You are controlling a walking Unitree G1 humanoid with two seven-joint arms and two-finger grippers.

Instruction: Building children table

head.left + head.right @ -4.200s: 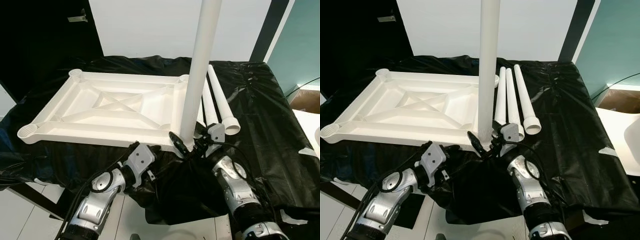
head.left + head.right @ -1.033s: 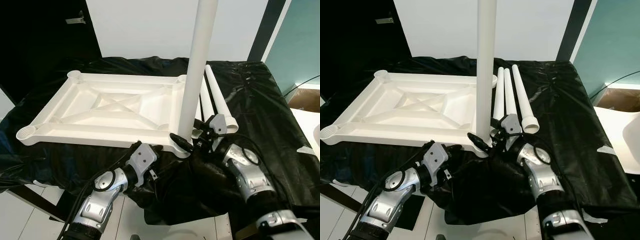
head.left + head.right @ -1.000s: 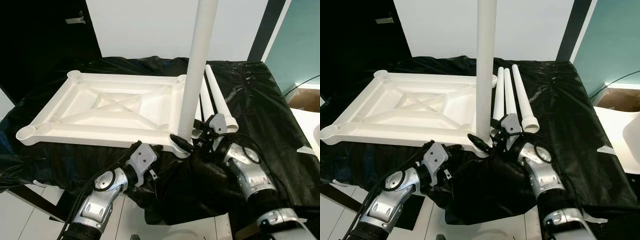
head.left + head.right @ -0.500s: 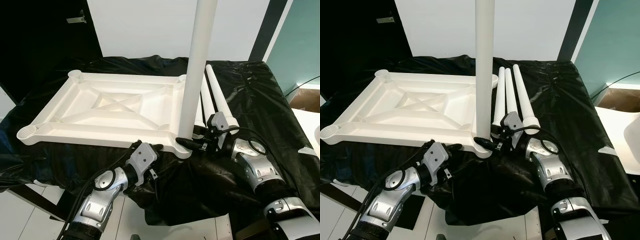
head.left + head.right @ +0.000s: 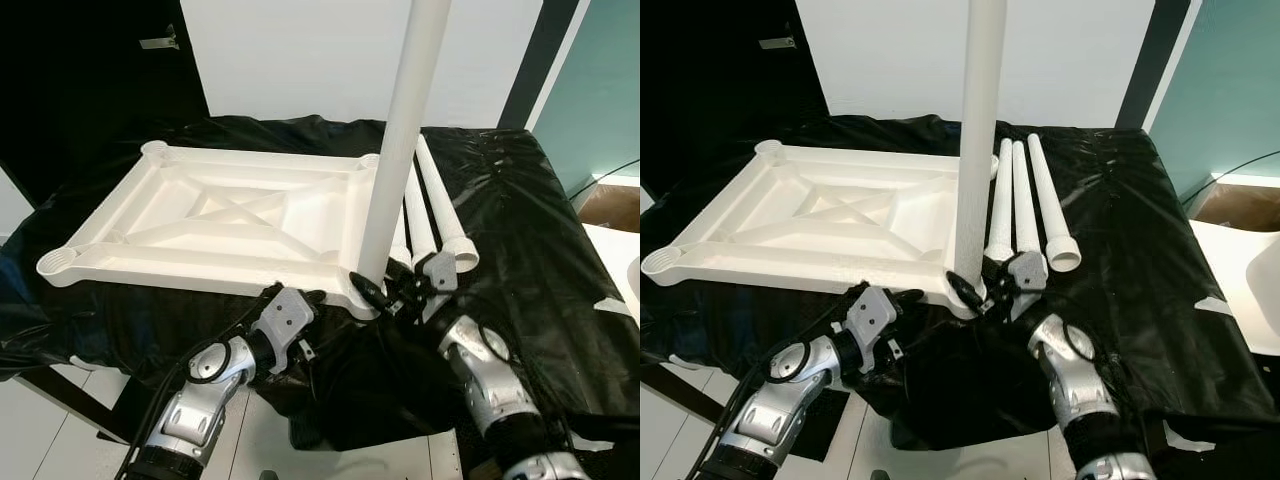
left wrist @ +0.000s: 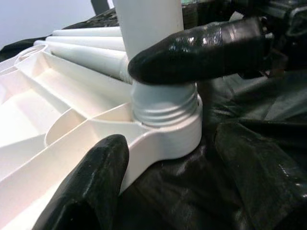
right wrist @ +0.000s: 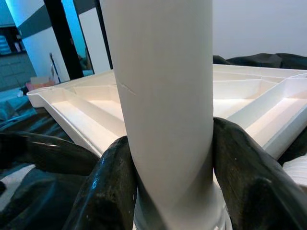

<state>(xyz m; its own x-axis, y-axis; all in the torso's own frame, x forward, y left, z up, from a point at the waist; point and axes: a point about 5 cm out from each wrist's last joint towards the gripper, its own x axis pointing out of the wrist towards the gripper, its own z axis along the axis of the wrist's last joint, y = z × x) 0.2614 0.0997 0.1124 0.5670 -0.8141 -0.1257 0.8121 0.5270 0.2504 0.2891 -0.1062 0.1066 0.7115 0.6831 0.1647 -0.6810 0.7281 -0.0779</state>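
Right gripper point(image 7: 165, 191) clenched on leg point(image 5: 398, 170), upright in tabletop point(image 5: 215, 220) near corner socket point(image 6: 165, 127); thread exposed, so I judge not seated. Left gripper point(image 6: 158, 158) spread, bracing tabletop edge. I twist leg plumb, avoid cross-threading. Three spare legs point(image 5: 1025, 195) beside.

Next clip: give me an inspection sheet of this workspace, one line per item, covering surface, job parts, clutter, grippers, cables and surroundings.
Surface: black plastic sheet covers the work table, wrinkled.
Job's things: white tabletop lies underside up; upright leg stands in its near right corner socket, threads still showing in the left wrist view; three spare legs lie beside it.
Clutter: nothing seen.
Grippers: right gripper has its jaws shut on the upright leg's base; left gripper sits at the tabletop's near edge, jaws unclear.
Cables: thin cable along the teal wall at right.
Surroundings: white wall, dark doorway, teal panel.
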